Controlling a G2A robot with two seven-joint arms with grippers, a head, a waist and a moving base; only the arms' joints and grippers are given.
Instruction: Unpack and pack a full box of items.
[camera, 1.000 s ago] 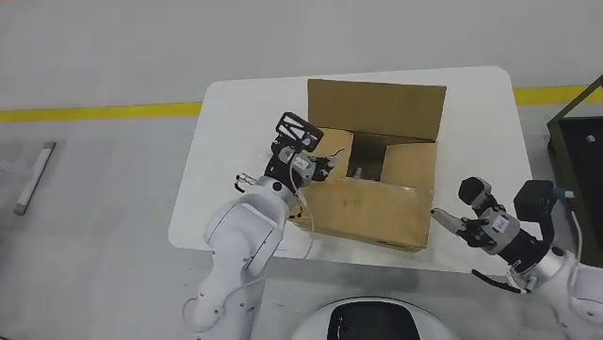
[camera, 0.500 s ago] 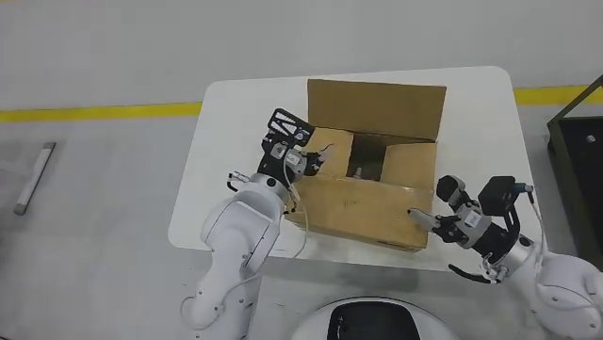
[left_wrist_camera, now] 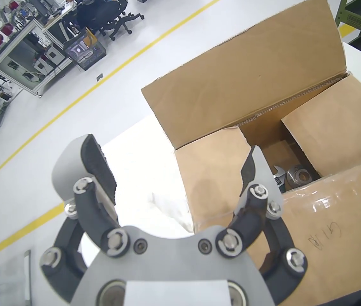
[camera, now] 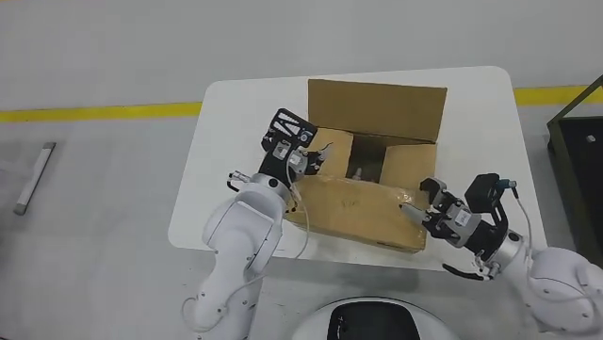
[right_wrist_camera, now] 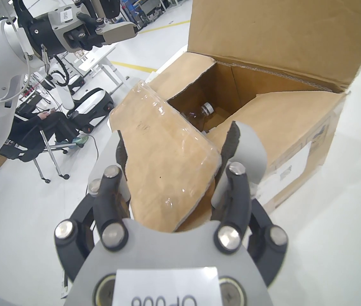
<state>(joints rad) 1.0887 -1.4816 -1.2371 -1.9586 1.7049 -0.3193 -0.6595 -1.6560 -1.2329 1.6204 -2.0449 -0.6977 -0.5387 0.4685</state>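
the box (camera: 377,166) sits on the table (camera: 236,142) with its near wall close to the table's near edge. its far flap is upright, and a wrench (left_wrist_camera: 278,178) and a metal ring (left_wrist_camera: 298,176) lie down inside.

your right gripper (right_wrist_camera: 177,141) is released, jaws spread with the right corner of the taped near flap (camera: 363,203) between them. the left gripper (left_wrist_camera: 170,151) is released too, and hangs over the box's left side flap (left_wrist_camera: 212,160).

risks, as i judge them:
- the glossy tape may let the flap slip if you close on the corner alone.
- pulling the flap toward the near edge may drag the box off the table, since nothing pins it.
- the left fingers are close to the side flap and could snag it.
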